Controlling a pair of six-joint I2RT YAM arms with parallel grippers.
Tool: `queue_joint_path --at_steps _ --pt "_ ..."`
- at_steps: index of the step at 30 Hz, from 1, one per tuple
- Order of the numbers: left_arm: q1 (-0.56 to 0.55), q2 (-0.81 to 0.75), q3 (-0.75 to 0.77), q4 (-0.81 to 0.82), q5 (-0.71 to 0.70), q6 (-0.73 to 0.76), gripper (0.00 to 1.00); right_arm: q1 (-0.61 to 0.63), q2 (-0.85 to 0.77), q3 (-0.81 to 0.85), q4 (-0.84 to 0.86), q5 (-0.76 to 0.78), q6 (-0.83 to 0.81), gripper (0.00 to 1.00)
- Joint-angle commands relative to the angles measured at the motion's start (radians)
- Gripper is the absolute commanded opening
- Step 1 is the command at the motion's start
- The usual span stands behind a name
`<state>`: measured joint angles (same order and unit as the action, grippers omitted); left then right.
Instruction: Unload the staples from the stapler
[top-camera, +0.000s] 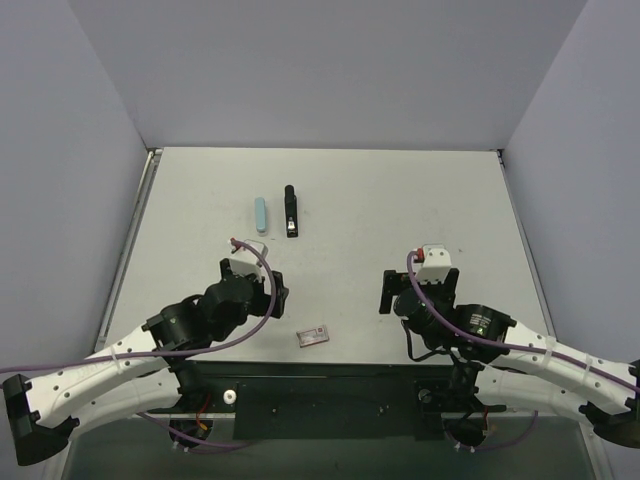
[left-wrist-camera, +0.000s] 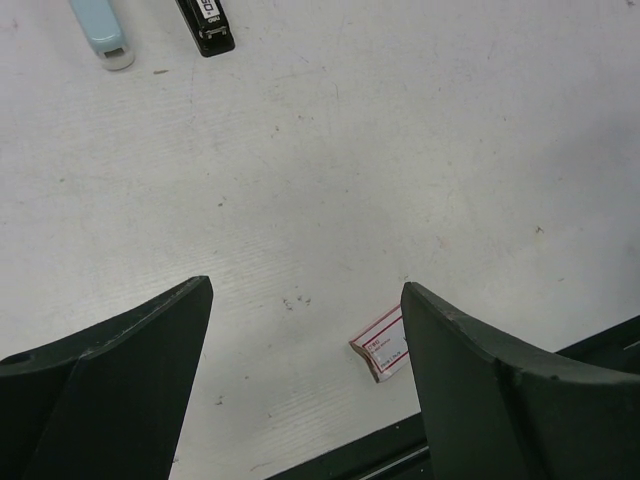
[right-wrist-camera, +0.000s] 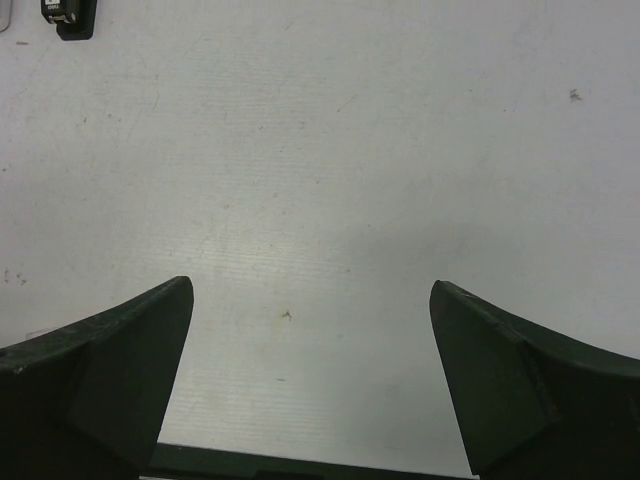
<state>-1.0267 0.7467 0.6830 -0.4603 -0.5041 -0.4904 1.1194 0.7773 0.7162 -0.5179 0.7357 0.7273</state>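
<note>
White table (top-camera: 420, 190). Left gripper (left-wrist-camera: 305, 292) is spread wide with nothing in it; same for the right gripper (right-wrist-camera: 310, 290). Black stapler (top-camera: 290, 210) lies flat mid-table, well apart from both. Pale blue item (top-camera: 260, 213) sits just left of it. Small staple box (top-camera: 314, 336) is at the near edge by the left gripper.

Slim black stapler (top-camera: 290, 210): 1. Pale blue rounded oblong plastic item (top-camera: 260, 214): 1. Small red-and-white cardboard box (top-camera: 313, 336): 1. Dark two-finger grippers: 2, namely left gripper (left-wrist-camera: 305, 290) and right gripper (right-wrist-camera: 310, 285).
</note>
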Motion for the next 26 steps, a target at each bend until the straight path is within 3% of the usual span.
queue_joint_path --at_steps 1,26 --pt "-0.004 -0.009 0.064 0.028 -0.043 0.033 0.87 -0.006 -0.021 0.055 -0.051 0.088 -0.031 1.00" --pt "-0.004 0.029 0.187 0.020 -0.102 0.082 0.89 -0.015 -0.064 0.154 -0.087 0.146 -0.160 1.00"
